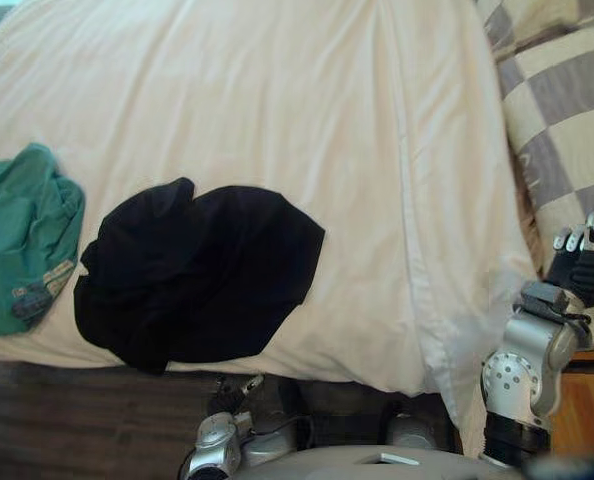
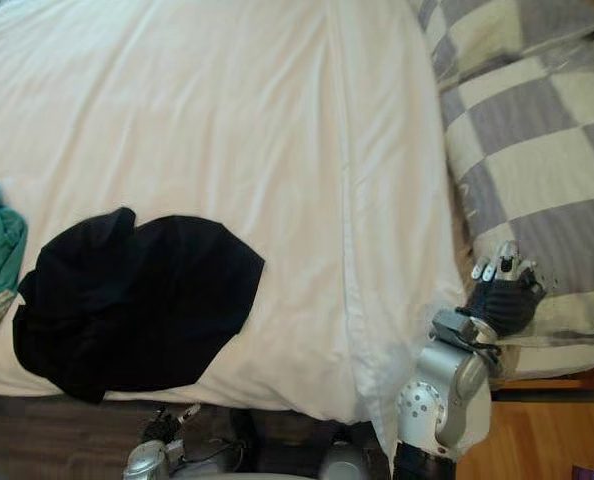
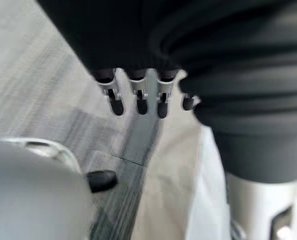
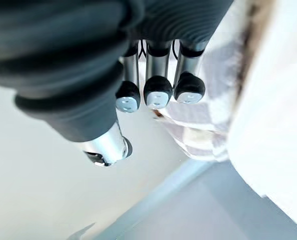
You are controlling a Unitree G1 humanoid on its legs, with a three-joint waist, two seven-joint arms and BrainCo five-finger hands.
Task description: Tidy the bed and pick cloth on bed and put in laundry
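Note:
A black cloth (image 1: 197, 275) lies crumpled on the white duvet (image 1: 277, 100), close to the bed's near edge. A green cloth (image 1: 22, 235) with a grey patch lies to its left, also by the edge. My right hand (image 2: 502, 295) is raised at the bed's right side, against the checked pillow, with relaxed fingers (image 4: 157, 87) and nothing in it. My left hand (image 3: 141, 97) hangs low below the bed's near edge, over the floor, fingers straight and empty. Neither hand touches either cloth.
Grey and cream checked pillows (image 1: 567, 110) lie along the right of the bed. A long crease runs down the duvet right of centre. Dark wood floor (image 1: 57, 420) lies below the near edge, and an orange wooden surface (image 1: 582, 405) is at the lower right.

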